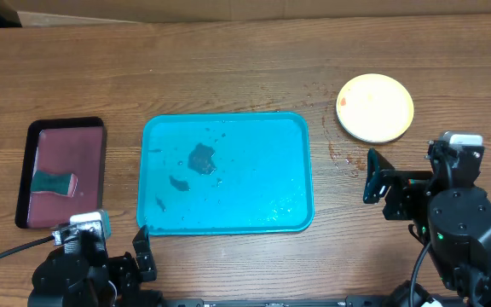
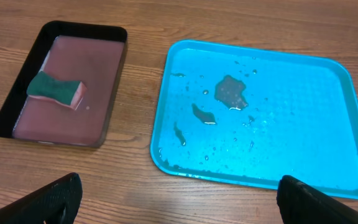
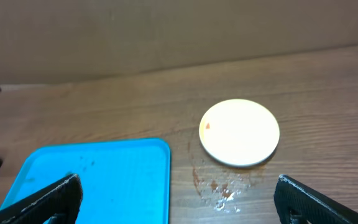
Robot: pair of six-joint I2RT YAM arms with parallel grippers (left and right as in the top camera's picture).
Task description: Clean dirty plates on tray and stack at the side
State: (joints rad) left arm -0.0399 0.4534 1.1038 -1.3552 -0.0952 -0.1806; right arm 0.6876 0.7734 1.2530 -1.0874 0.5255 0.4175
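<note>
The pale yellow plate (image 1: 375, 107) is sitting on the desk (image 1: 228, 68) right of the teal tray (image 1: 262, 145), still slightly stained; the tray is holding only puddles (image 2: 230, 92), the sponge (image 2: 56, 88) lying left of it. Both the left fingers (image 2: 55, 198) and right fingers (image 3: 48, 198) are hanging spread, empty

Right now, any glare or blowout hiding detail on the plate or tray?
Overhead: even light, plate pale yellow, its rim readable; tray has small glints on the wet patches. Right wrist: plate washed out almost white, surface detail lost. Left wrist: sharp, wet patches reflect a little.
</note>
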